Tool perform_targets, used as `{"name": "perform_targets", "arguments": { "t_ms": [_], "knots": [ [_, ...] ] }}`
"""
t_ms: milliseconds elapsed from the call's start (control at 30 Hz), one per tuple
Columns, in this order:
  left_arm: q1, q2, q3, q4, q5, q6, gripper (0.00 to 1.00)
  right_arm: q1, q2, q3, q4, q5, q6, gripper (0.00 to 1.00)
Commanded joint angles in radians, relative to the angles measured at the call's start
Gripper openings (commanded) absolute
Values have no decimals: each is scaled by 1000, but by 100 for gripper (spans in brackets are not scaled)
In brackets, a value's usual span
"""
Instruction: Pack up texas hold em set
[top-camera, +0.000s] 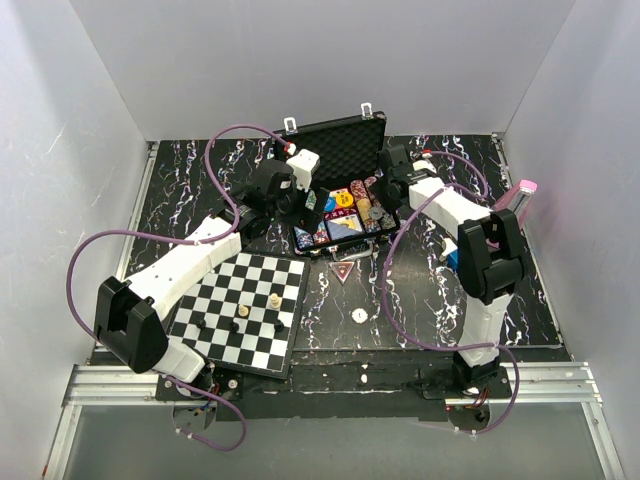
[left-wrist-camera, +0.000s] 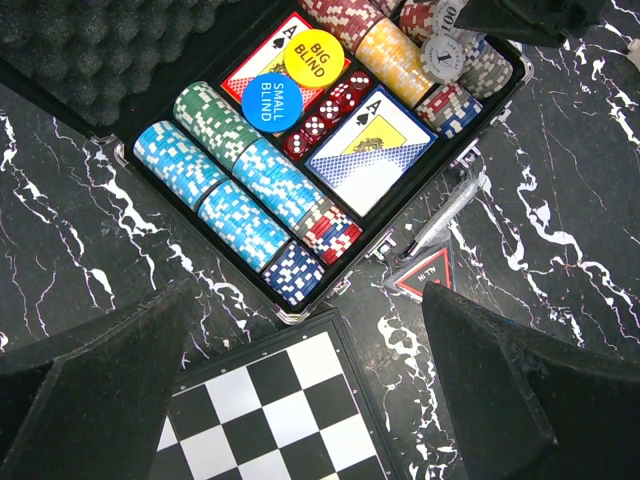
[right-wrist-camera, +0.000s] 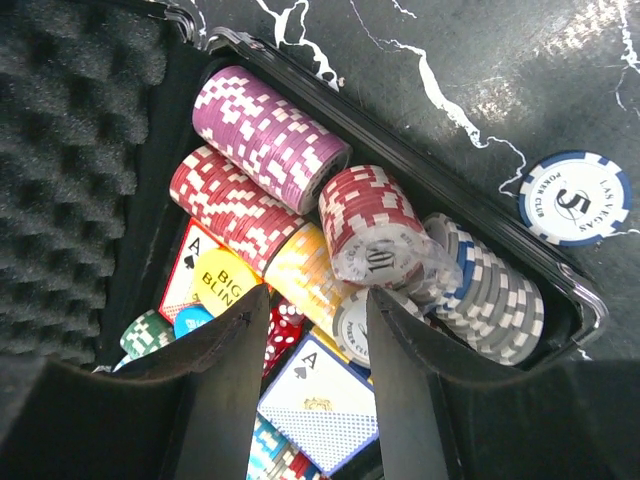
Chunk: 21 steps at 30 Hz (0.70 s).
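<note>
– What am I missing from above?
– Your arms are covering much of the briefcase (top-camera: 350, 140) there. It is sitting open at the upper middle of the frame, on the dark marbled table (top-camera: 430, 285). The left gripper (left-wrist-camera: 308, 292) and the right gripper (right-wrist-camera: 318, 300) are hanging over its two ends, so the chip rows (left-wrist-camera: 225, 190) are showing from above only as small spots of colour.
– And in the wrist views?
– The left wrist picture is cutting off the tray's far end at the upper edge. In the right wrist picture your fingers (right-wrist-camera: 225, 400) are hiding part of the card decks (left-wrist-camera: 370, 150) and the red dice (left-wrist-camera: 325, 115). One red chip stack (right-wrist-camera: 372, 225) is lying in a clear wrapper, and I cannot tell if the fingers are touching it.
– Which way is the case pointing?
– Its long axis is running left to right across the top view, rising slightly to the right. The foam lid (left-wrist-camera: 80, 60) is standing up at the far side, so the tray is opening toward the bottom of the frame.
– The jaws?
– Both pairs are standing apart, gripping nothing.
</note>
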Motion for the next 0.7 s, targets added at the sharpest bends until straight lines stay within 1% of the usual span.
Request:
{"name": "perform_targets", "arguments": {
  "t_ms": [0,67,167,233,300,467,567,667],
  "knots": [
    [4,-53,-7,-6,8,4,98,-3,-76,-19,24,12,-55,52],
    [4,-52,-8,-5,15,4,98,-1,-85,-26,24,12,-98,52],
    [4,-53,-8,-5,16,5,98,-1,-108,-57,42,35,-218,51],
    [4,-52,-8,-5,16,5,98,-3,-131,-106,104,37,-311,45],
    [4,-52,-10,-5,16,5,98,-15,-148,-131,154,0,-403,39],
    [6,-50,-10,-3,21,4,98,-46,-91,-50,95,-80,-522,31],
    [6,-44,-10,-5,21,4,98,-52,-56,6,78,-142,-572,32],
    [4,-41,-10,-6,21,4,98,-54,-44,39,55,-150,-609,35]
  ]
}}
